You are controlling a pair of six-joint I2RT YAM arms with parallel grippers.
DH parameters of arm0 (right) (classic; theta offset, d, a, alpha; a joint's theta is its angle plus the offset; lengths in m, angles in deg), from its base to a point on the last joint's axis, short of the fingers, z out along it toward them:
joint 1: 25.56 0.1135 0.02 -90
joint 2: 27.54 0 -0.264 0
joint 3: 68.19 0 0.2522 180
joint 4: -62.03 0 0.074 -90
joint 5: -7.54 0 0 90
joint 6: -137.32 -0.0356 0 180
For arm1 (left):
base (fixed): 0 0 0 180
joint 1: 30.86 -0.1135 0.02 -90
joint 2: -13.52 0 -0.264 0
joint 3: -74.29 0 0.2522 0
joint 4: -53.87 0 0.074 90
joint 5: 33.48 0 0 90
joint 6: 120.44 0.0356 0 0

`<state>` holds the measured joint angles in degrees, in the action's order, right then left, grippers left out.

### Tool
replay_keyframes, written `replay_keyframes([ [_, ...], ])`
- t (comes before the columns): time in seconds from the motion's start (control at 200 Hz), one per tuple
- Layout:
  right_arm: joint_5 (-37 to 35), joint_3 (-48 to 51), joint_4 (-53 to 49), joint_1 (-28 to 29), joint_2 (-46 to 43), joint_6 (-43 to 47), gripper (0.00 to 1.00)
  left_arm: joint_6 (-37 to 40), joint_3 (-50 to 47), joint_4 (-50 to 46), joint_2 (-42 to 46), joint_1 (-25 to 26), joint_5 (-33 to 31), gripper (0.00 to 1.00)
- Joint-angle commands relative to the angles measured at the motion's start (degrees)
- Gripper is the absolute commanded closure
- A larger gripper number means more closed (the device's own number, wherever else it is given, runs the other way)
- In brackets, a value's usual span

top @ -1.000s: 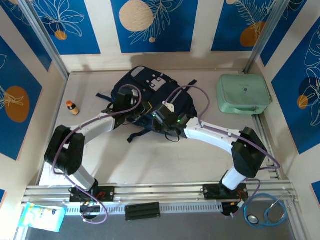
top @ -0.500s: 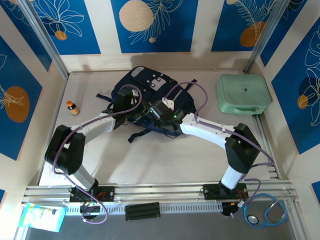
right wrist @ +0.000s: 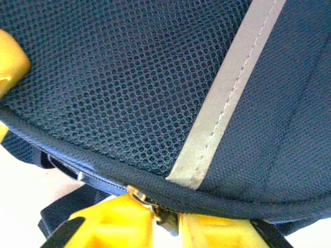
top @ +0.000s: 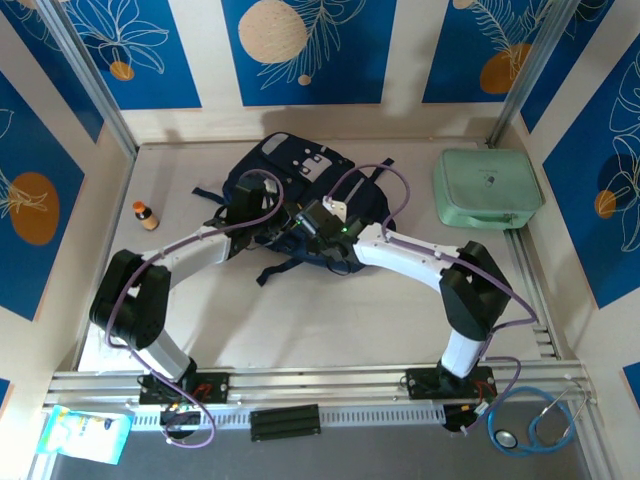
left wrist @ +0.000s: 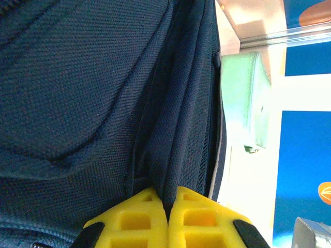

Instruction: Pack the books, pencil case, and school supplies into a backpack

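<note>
**Backpack position.** Locate the backpack (top: pixel 305 160) at the far centre of the desk (top: pixel 330 320). It lies flat, with its pale grey patches toward the back wall and its dark straps trailing toward the arms. Both arms reach in over its near edge.

**Left tool.** Check the left wrist view. The left tool (left wrist: pixel 168 200) is fully closed, its yellow fingers (left wrist: pixel 139 219) pressed together on a raised fold of the backpack's navy fabric. The fold runs up and away from the fingertips as a narrow ridge.

**Right tool.** Check the right wrist view. The right tool (right wrist: pixel 165 217) sits at the piped edge of the backpack, below a mesh panel (right wrist: pixel 119 77) and a light stripe (right wrist: pixel 222 98). Its jaws stand nearly together, with a small metal zip pull (right wrist: pixel 150 205) pinched between them. A fingertip of the left tool shows at the left border of this view.

**Other items on the desk.** A mint-green case (top: pixel 487 188) lies in the far right corner, well apart from the backpack. A small orange-capped bottle (top: pixel 146 214) stands upright near the left wall, apart from the backpack.
</note>
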<state>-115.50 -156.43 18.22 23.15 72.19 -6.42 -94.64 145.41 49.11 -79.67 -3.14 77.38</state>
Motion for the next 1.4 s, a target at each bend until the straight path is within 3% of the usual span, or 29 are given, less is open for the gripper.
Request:
replay_keyframes([
  [0.0, -1.76, -1.53, -0.73, -1.29, 1.06, -0.62, 0.87, 0.29, 0.82, 5.33, 0.40, 0.93, 4.39, 1.00],
  [0.17, -4.01, -0.41, -7.08, -1.98, -0.79, -3.20, 0.95, 3.44, 0.82, 3.48, 0.36, -0.04, 3.80, 1.00],
  [0.59, -4.18, 13.34, -8.37, -3.77, -10.58, -4.40, 0.97, 9.95, 0.91, -2.37, -0.67, -4.07, 2.87, 1.00],
  [0.915, -0.14, 12.03, -4.16, -11.10, -10.49, 13.32, 0.96, 16.13, 0.03, -7.40, -0.38, -7.17, 4.73, 1.00],
  [1.061, 8.31, 11.91, -0.70, -13.47, -10.13, 20.86, 0.97, 18.97, 0.59, -10.14, -0.10, -8.40, 5.73, 1.00],
  [1.181, 12.83, 8.47, -0.17, -9.83, -8.28, 27.04, 0.99, 17.66, -2.89, -7.48, 4.09, -8.98, 0.96, 0.62],
  [1.396, 20.81, 0.76, 0.95, -3.15, -0.89, 28.39, 1.00, 16.99, -9.87, -10.18, 15.80, -11.09, -8.88, 0.43],
])
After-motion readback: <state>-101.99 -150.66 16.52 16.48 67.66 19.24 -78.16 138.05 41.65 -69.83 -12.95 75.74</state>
